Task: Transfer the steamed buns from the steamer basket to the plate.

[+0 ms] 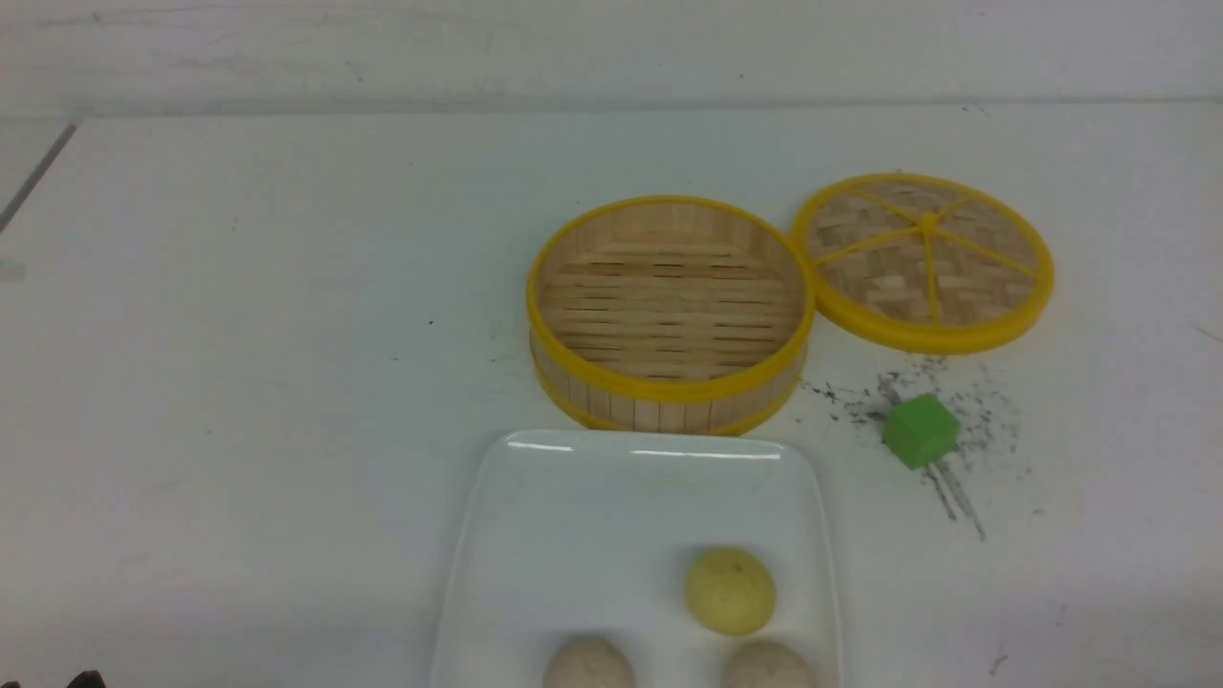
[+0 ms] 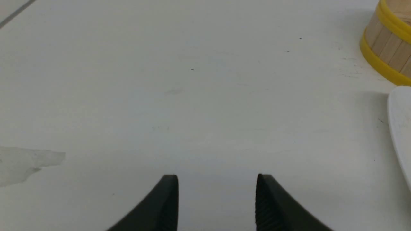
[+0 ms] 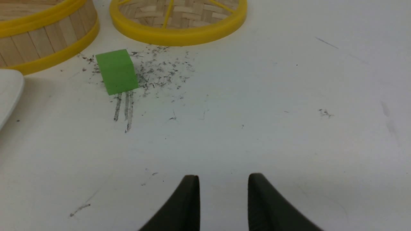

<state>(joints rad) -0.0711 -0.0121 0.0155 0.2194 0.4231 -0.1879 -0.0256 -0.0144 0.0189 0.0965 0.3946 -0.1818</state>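
Observation:
The steamer basket (image 1: pixel 669 311) stands mid-table with nothing in it. In front of it lies the white plate (image 1: pixel 535 535). On the plate rest the pale yellow bun (image 1: pixel 730 590) and two speckled beige buns (image 1: pixel 589 663) (image 1: pixel 767 666), cut by the frame's lower edge. My left gripper (image 2: pixel 216 179) is open and empty over bare table, left of the basket (image 2: pixel 387 51) and the plate's edge (image 2: pixel 399 128). My right gripper (image 3: pixel 223 179) is open and empty over bare table, near side of the green cube. Only a bit of my left gripper shows in the front view, at the lower left corner.
The flat woven lid (image 1: pixel 923 258) with yellow spokes lies right of the basket. A green cube (image 1: pixel 919 430) sits in front of it among dark scuff marks; it also shows in the right wrist view (image 3: pixel 117 71). The table's far edge meets a wall.

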